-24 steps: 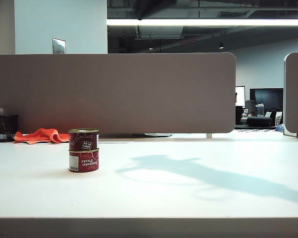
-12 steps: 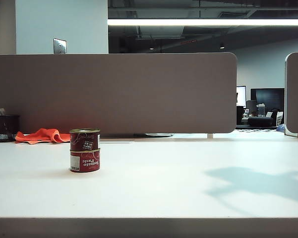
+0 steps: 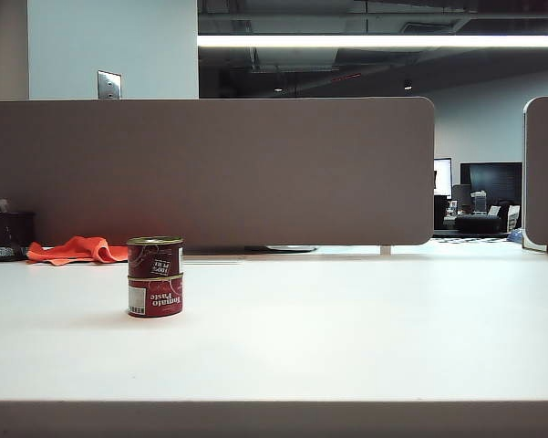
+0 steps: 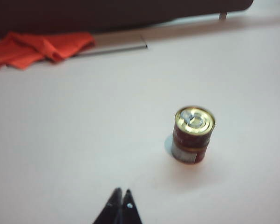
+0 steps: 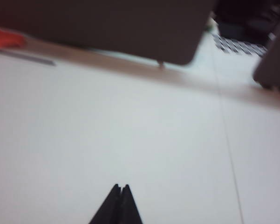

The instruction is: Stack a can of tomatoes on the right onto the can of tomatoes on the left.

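Top can (image 3: 154, 257) sits upright on bottom can (image 3: 155, 297); left end effector (image 4: 120, 199) clenched, empty, nearer; right end effector (image 5: 119, 192) clenched, empty, well apart.

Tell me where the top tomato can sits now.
In the exterior view, the top tomato can sits left of centre, stacked on the bottom can, before the orange cloth.

A ceiling strip light (image 3: 383, 41) glows overexposed above the evenly bright exterior view, the pale surface (image 3: 346, 338) nearly washes out, and both wrist views are soft with blur.
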